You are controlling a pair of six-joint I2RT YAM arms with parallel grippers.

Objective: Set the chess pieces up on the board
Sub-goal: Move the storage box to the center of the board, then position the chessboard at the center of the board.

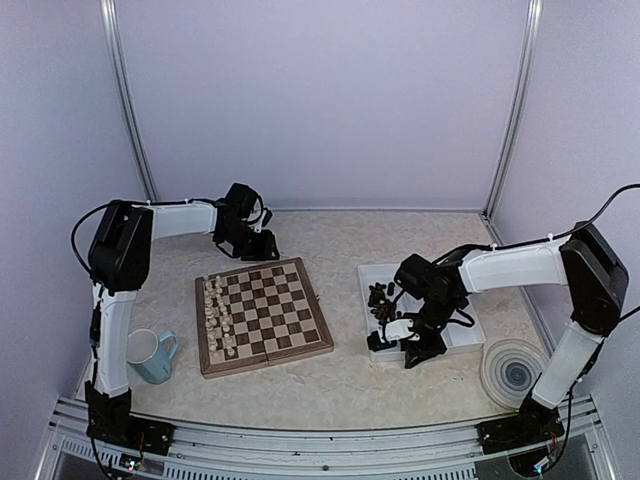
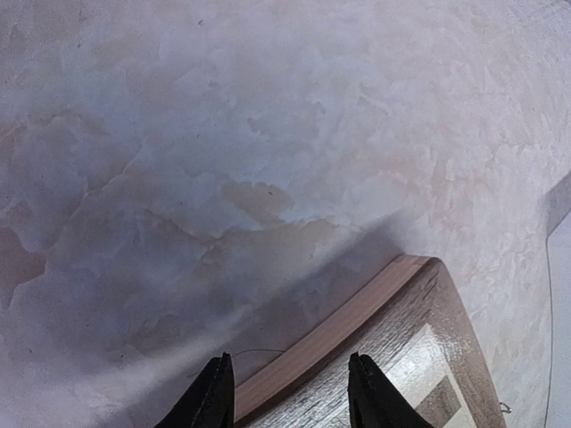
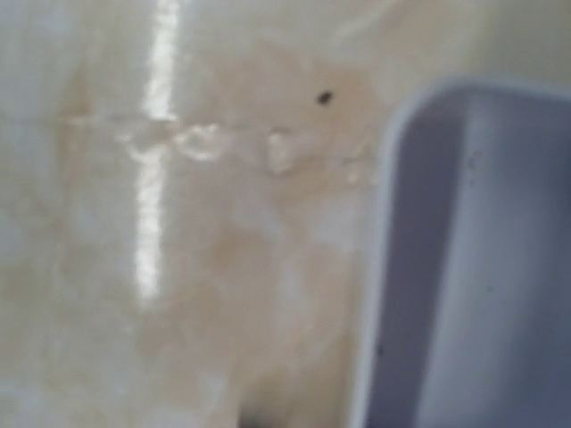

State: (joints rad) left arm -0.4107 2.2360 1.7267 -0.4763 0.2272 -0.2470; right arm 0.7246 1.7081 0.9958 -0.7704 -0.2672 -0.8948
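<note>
Dark chess pieces (image 1: 379,299) lay in the tray (image 1: 466,338), off the board (image 1: 280,310). The right hand (image 1: 400,345), grip unreadable, hovered there; fetching looked underway, needing aim on one piece. The left hand (image 2: 290,390) hung with fingers apart.

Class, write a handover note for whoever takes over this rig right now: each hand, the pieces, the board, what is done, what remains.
The left hand is open and empty, and hovers at the far edge of the board.
The right hand is low at the near left corner of the white tray; open or shut cannot be told.
The dark chess pieces lie heaped in the tray, none on the board.
Done: the white pieces stand along the board's left side.
Left: every dark piece, presumably onto the bare right side.
</note>
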